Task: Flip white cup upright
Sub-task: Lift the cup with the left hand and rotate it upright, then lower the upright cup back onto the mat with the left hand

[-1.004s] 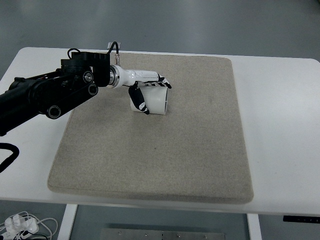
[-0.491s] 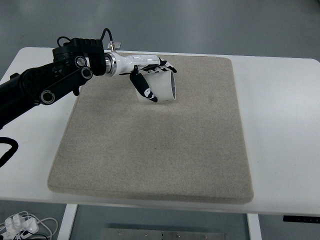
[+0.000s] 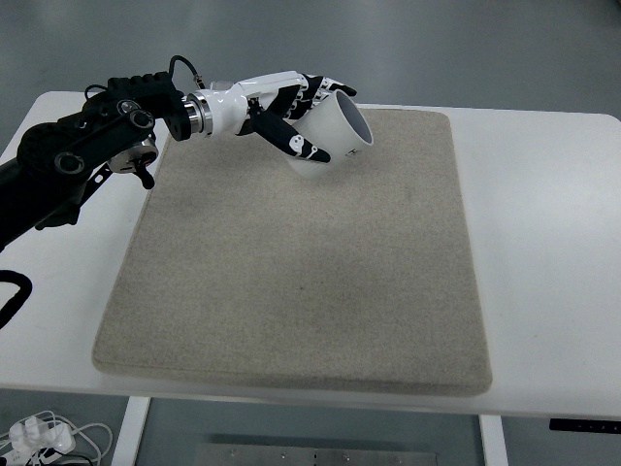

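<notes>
I have the left hand [image 3: 296, 115] wrapped around the white cup [image 3: 330, 134], fingers over the top and thumb across the near side, in the upper middle of the frame. The cup is tilted, mouth opening up and to the right, and looks lifted off the grey mat [image 3: 301, 282]. I judge the flip about half done: more rotation, then setting down. The mat's far edge is close; open room lies toward the frame's centre on the worktop [image 3: 543, 243].

Cup [image 3: 333, 137] tilted above mat [image 3: 301, 272] far edge; mat on table [image 3: 543, 243]
</notes>
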Controlling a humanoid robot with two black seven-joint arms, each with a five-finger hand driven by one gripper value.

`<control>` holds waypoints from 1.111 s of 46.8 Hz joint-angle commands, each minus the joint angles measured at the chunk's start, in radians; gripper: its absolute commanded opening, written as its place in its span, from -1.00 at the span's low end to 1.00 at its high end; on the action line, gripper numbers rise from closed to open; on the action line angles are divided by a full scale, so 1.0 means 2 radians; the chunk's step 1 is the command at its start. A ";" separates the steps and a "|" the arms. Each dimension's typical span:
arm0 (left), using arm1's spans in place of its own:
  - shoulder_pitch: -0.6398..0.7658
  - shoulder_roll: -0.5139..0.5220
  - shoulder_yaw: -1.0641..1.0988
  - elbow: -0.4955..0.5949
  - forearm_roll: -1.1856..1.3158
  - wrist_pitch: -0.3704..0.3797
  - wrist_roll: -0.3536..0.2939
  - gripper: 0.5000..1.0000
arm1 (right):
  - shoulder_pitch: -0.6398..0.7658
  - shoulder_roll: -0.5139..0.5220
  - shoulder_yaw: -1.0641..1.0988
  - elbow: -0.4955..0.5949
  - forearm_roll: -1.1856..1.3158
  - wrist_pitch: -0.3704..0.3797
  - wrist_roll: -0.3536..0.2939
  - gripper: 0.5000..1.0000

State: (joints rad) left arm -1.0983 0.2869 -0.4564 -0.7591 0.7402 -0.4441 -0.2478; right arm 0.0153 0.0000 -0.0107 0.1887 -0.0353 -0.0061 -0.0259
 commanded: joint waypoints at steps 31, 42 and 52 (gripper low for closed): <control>0.063 -0.041 -0.018 0.109 -0.180 -0.033 -0.182 -1.00 | 0.000 0.000 0.000 0.000 0.000 0.000 0.000 0.81; 0.087 -0.041 -0.018 0.121 -0.178 -0.044 -0.182 -1.00 | 0.000 0.000 0.000 0.000 0.000 0.000 0.000 0.81; 0.088 -0.041 -0.011 0.144 -0.175 -0.045 -0.182 -1.00 | 0.000 0.000 0.000 0.000 0.000 0.000 0.000 0.81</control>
State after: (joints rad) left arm -0.9220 0.2045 -0.4807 -0.4783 0.3877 -0.5337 -0.6110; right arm 0.0153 0.0000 -0.0107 0.1886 -0.0353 -0.0062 -0.0264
